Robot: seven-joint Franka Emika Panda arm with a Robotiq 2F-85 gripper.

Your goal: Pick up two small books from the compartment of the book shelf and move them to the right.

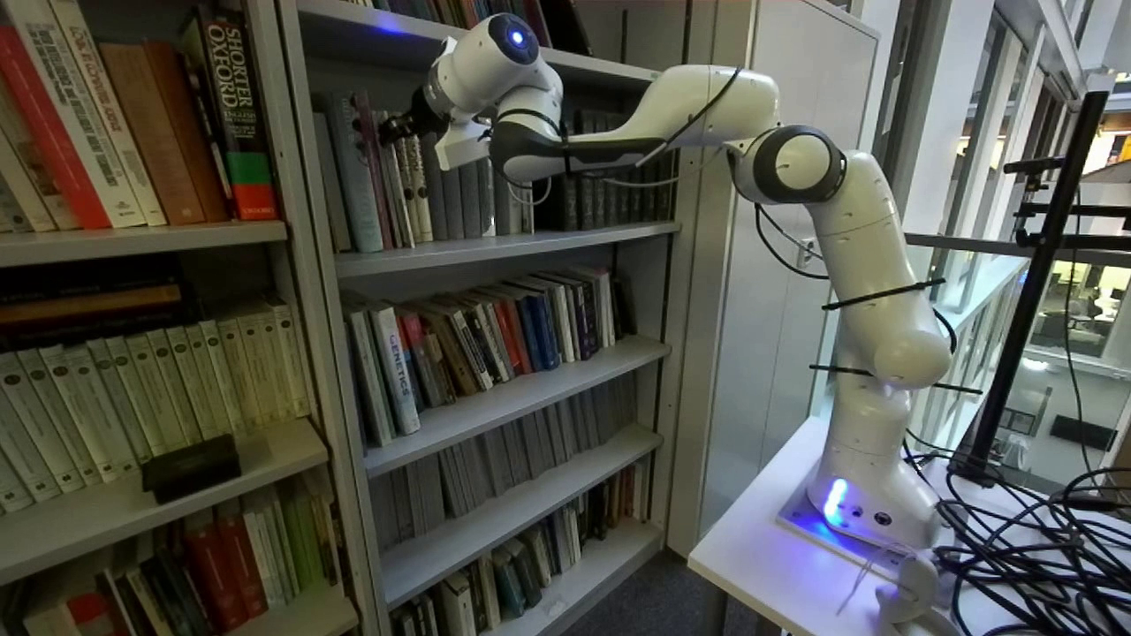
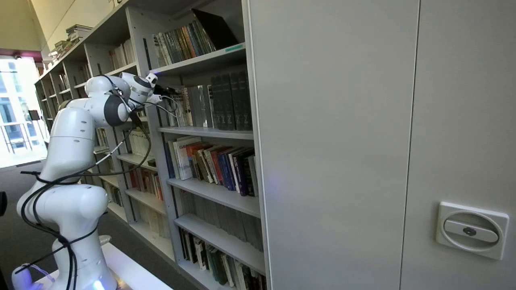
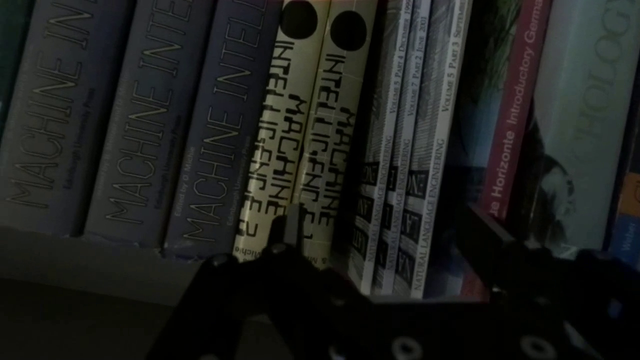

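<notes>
The grey book shelf [image 1: 517, 375] has several levels. In its compartment [image 1: 565, 237] a row of upright grey, white and dark spines faces the arm. My gripper [image 3: 387, 225] is open at the spines, its fingertips wide apart. Between them stand three thin white-spined journals [image 3: 431, 190], slightly tilted, with gaps on both sides. The left fingertip overlaps two cream books [image 3: 320, 135]; the right one is in front of a red spine [image 3: 515, 115]. Which two are the small books I cannot tell. The gripper [image 1: 402, 128] also shows small and dark in an exterior view.
Grey Machine Intelligence volumes [image 3: 135, 135] stand tight on the left in the wrist view, a pale green book [image 3: 585, 125] on the right. A shelf board [image 1: 601, 64] runs above the arm. Beside the shelf rises a grey cabinet [image 1: 786, 221]. Black cables [image 1: 1043, 548] lie on the table.
</notes>
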